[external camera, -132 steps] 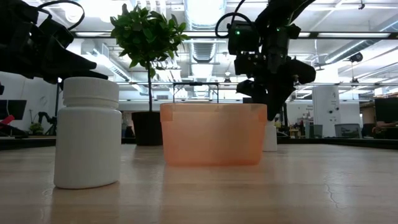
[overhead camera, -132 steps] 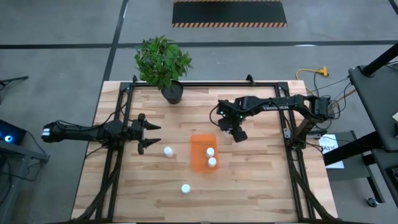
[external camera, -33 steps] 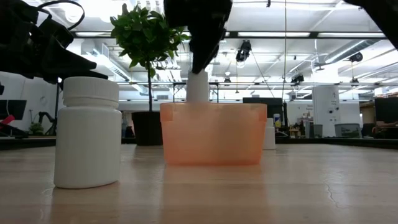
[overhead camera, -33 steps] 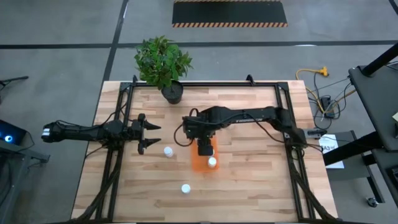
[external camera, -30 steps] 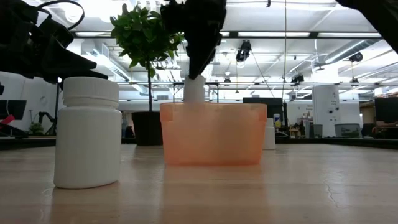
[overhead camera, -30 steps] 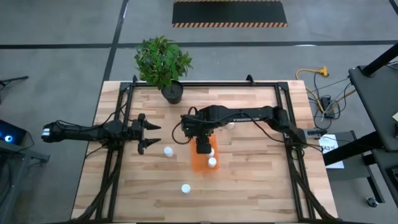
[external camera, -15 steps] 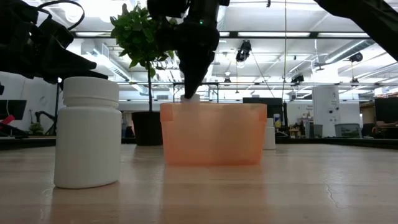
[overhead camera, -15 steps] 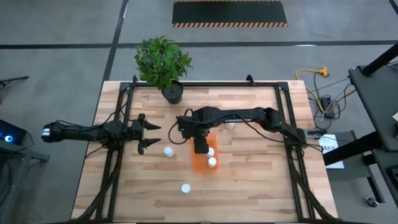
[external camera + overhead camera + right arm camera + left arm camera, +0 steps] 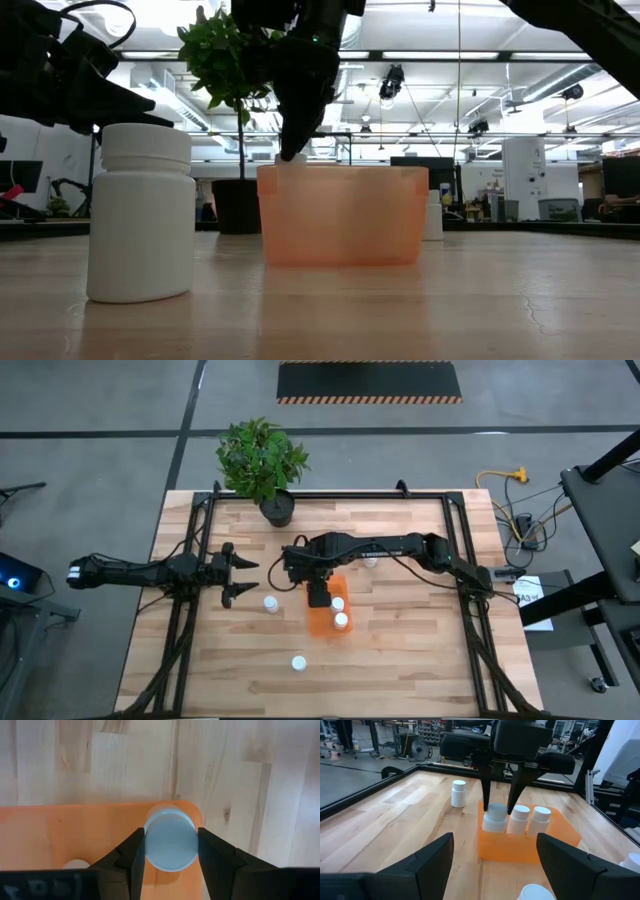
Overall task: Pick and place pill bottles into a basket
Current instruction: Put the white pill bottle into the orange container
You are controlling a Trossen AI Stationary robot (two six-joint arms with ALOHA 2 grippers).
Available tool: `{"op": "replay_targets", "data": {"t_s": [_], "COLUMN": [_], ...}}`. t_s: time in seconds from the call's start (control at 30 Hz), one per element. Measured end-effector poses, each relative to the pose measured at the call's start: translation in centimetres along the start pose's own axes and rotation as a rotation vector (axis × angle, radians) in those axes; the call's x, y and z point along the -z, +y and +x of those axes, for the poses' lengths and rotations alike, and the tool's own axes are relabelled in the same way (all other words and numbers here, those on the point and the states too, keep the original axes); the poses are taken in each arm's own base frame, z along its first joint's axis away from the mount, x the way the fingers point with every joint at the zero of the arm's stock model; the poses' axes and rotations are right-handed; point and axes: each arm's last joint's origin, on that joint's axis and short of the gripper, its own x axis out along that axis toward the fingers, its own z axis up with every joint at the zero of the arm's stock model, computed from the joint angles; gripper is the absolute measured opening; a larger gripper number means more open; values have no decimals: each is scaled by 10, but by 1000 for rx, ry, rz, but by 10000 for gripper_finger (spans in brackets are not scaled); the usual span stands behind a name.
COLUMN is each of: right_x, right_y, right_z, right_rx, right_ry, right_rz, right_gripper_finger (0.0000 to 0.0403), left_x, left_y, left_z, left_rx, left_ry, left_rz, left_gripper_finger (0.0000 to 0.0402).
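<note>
A: Since a second ago the right gripper (image 9: 318,596) has sunk lower over the small translucent orange plastic basket (image 9: 322,622); the small white capped pill bottle (image 9: 170,842) it carries, then well above the rim in the low view, now barely clears it.

B: Jaws?

A: Right jaws closed on that bottle, one finger either side of the cap, at a corner of the basket. The left wrist view shows the bottle's body (image 9: 494,817) inside the orange wall.

B: Other bottles?

A: Two more white bottles (image 9: 340,612) stand in the basket beside it. One bottle (image 9: 269,603) on the light wooden slat table (image 9: 420,660) just left of the basket, one (image 9: 298,662) nearer the front edge, one (image 9: 371,561) behind the right arm.

B: Left side?

A: Left gripper (image 9: 240,575) hovers at the table's left, jaws spread wide, holding nothing. A green leafy plant in a black pot (image 9: 275,508) sits at the far edge.
</note>
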Motion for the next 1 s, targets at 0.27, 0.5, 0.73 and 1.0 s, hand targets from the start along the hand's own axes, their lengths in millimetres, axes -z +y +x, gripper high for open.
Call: {"op": "replay_targets", "data": {"t_s": [0.27,0.5,0.73,1.0], "right_x": [0,3,7,5], "right_y": [0,0,1,2], "right_z": [0,5,15,21], "right_rx": [0,-2,-4,-4], "right_ry": [-1,18,50,18], "right_rz": [-4,-6,-18,-28], "right_gripper_finger": [139,139,139,139], "left_x": [0,0,0,0], "left_y": [0,0,0,0], "left_z": [0,0,0,0], "left_rx": [0,0,0,0], "left_ry": [0,0,0,0], "left_rz": [0,0,0,0], "left_gripper_finger": [267,267,267,267]}}
